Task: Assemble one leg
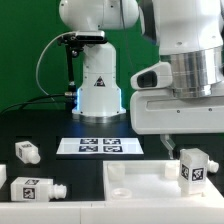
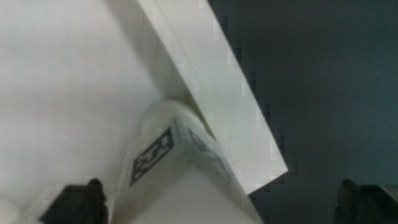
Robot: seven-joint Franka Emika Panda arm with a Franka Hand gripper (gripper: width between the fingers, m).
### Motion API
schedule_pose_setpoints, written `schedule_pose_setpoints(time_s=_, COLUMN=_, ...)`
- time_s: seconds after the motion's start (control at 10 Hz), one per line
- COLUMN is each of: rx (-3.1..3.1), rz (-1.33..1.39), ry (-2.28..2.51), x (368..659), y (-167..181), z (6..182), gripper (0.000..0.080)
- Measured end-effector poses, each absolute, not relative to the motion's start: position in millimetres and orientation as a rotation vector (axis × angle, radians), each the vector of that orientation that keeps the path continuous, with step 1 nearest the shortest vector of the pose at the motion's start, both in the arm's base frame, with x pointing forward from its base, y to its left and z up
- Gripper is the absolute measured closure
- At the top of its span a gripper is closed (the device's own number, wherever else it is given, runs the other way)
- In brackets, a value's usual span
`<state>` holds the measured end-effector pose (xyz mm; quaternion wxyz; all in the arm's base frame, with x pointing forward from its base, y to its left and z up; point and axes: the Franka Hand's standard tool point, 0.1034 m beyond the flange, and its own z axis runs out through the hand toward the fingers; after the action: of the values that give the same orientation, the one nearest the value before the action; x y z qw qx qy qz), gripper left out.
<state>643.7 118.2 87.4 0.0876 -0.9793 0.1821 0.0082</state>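
The gripper [image 1: 176,141] hangs at the exterior view's right, just above a leg [image 1: 195,167]. That leg is a small white block with a black-and-white tag, standing on the large flat white slab [image 1: 140,186] near its right end. In the wrist view the two dark fingertips [image 2: 79,203] are set wide apart. The tagged leg [image 2: 169,150] lies between them against the slab's raised edge [image 2: 205,80]. The gripper [image 2: 222,208] is open and holds nothing. Two more legs [image 1: 25,151] [image 1: 30,187] lie on the table at the exterior view's left.
The marker board [image 1: 100,146] lies flat at the middle of the black table, in front of the robot's white base [image 1: 98,88]. A cable runs down at the base's left. Dark table [image 2: 329,90] shows beside the slab in the wrist view.
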Motion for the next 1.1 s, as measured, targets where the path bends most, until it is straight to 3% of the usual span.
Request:
schedule_pose_setpoints(time_s=0.3, rx=-3.032, rz=-0.03, ry=-0.228, x=646.2, y=106.2, z=81.3, gripper=0.0151)
schedule_pose_setpoints(time_s=0.5, rx=-3.034, rz=-0.026, ry=-0.185, x=645.8, y=106.7, z=80.4, gripper=0.0151)
schedule_pose_setpoints(time_s=0.7, rx=-3.037, rz=-0.021, ry=-0.115, x=645.6, y=107.0, z=80.2, gripper=0.0409)
schedule_pose_setpoints(time_s=0.8, rx=-3.038, rz=-0.015, ry=0.001, x=645.6, y=107.2, z=80.1, gripper=0.0409)
schedule_pose_setpoints(time_s=0.9, rx=-3.035, rz=-0.011, ry=0.146, x=646.0, y=107.1, z=80.3, gripper=0.0514)
schedule_pose_setpoints(time_s=1.1, rx=-2.998, rz=0.001, ry=0.545, x=645.9, y=107.0, z=80.4, gripper=0.0514)
